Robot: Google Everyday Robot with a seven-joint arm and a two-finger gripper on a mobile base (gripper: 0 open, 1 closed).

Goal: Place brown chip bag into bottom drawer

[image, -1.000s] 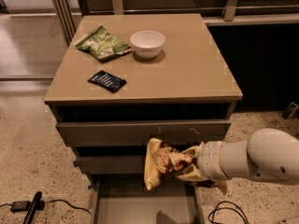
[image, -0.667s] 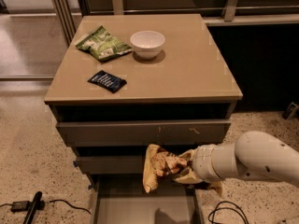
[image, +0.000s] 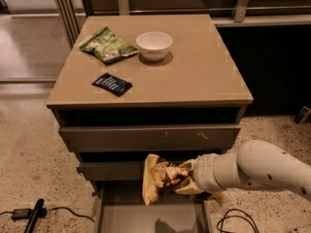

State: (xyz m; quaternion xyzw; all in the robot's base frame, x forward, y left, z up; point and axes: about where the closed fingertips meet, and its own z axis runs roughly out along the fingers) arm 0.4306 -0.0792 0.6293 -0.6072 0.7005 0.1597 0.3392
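Gripper point(image: 188, 179) pinching crinkled tan-and-brown foil chip bag point(image: 156, 177) over rear edge of pulled-out grey-brown bottom drawer point(image: 146, 220); released upright here, bag may snag grey middle drawer front point(image: 109, 170) overhead.

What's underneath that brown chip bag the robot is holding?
The open bottom drawer, its floor bare where visible. The brown chip bag, held by the gripper just above it, and the arm hide the drawer's back part.

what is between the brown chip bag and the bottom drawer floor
Only air, in the camera view: the end effector, at the cabinet's front, holds the brown chip bag above the bottom drawer, whose floor is bare.
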